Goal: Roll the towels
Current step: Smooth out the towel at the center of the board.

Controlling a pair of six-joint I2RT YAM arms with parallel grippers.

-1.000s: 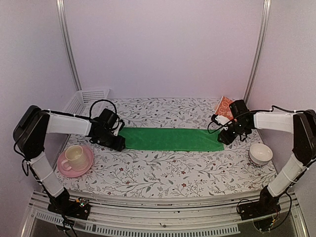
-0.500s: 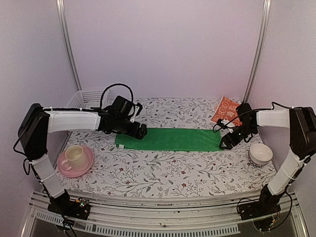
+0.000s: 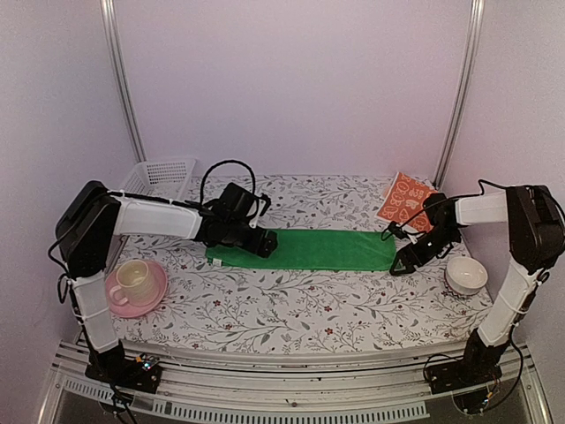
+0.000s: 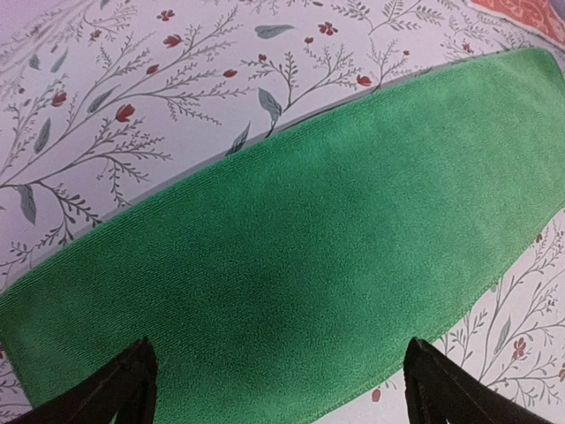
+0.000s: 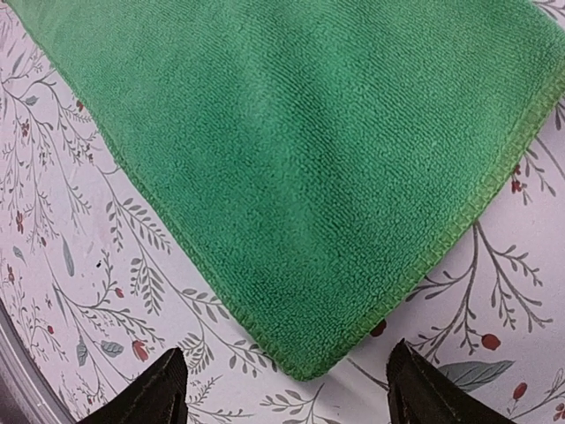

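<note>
Hiding green towel [image 3: 318,249] end, left claw [image 3: 264,243] spread

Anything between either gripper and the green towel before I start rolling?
Nothing visible. The left gripper hangs open over the left end of the green towel, and the right gripper is open above its right corner, with only bare cloth beneath them. The cup, bowl and orange towel sit off to the sides.
</note>
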